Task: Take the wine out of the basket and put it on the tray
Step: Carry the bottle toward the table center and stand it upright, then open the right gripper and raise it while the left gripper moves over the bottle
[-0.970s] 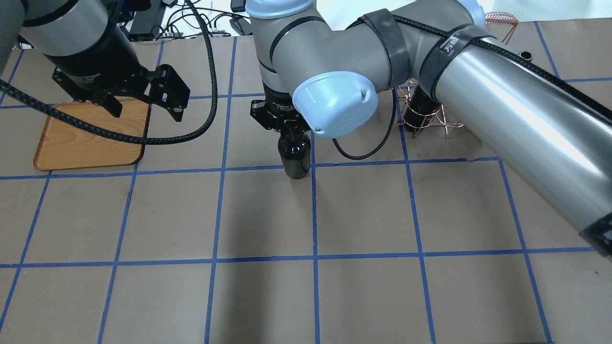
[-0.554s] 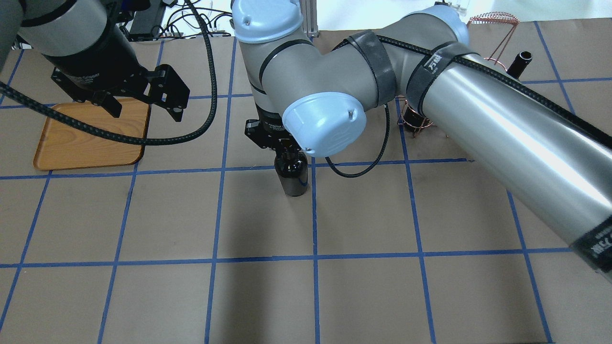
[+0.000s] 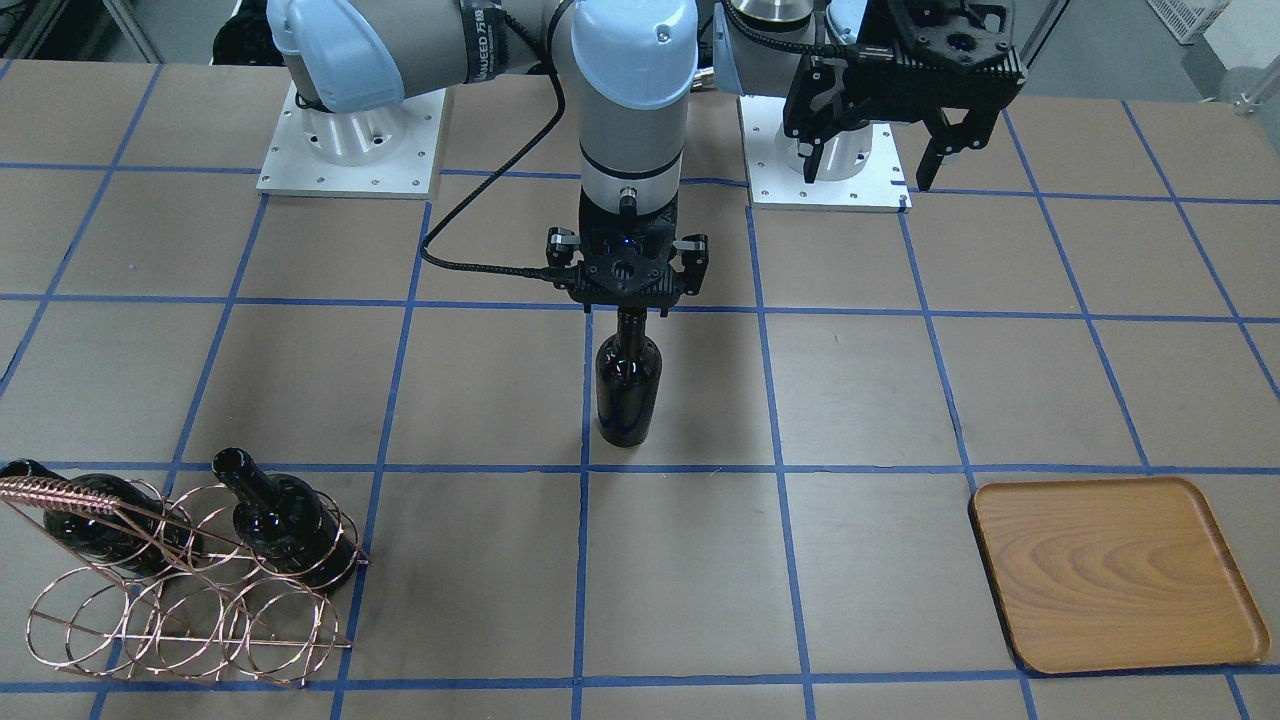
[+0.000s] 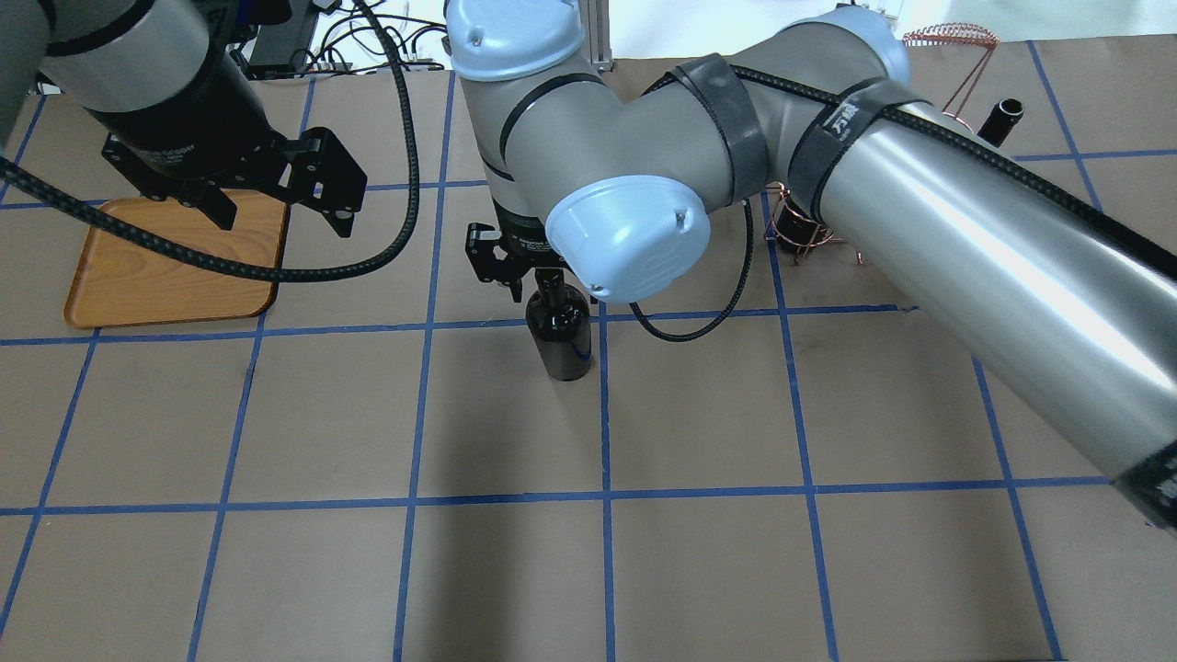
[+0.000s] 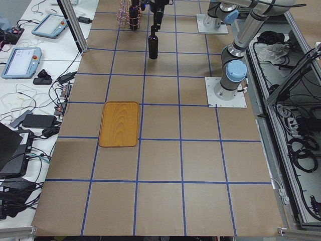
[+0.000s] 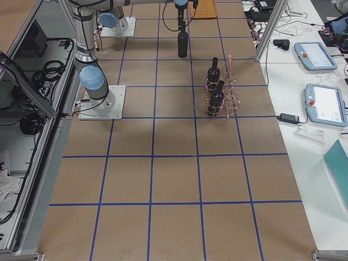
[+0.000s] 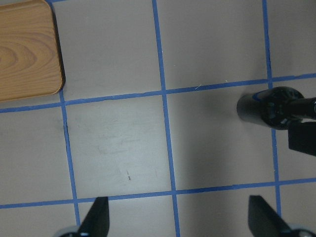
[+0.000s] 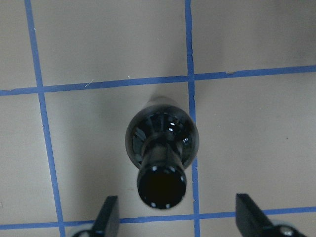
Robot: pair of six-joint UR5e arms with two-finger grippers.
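A near-black wine bottle (image 3: 628, 385) stands upright on the table near its middle, also in the overhead view (image 4: 561, 336). My right gripper (image 3: 627, 305) is directly above it and open. In the right wrist view its fingers straddle the bottle's neck (image 8: 162, 182) with a gap on both sides. My left gripper (image 4: 285, 219) is open and empty, hovering beside the wooden tray (image 4: 165, 276). The tray (image 3: 1115, 570) is bare. The copper wire basket (image 3: 180, 590) holds two more bottles (image 3: 285, 520).
Blue tape lines grid the brown table. The basket (image 6: 225, 92) stands towards the right arm's end, the tray (image 5: 119, 123) towards the left arm's end. Cables and tablets lie beyond the table's far edge (image 4: 368, 55).
My right gripper moved the bottle slightly towards the near side, then opened its jaws; the bottle now stands free. The left arm has hardly moved.
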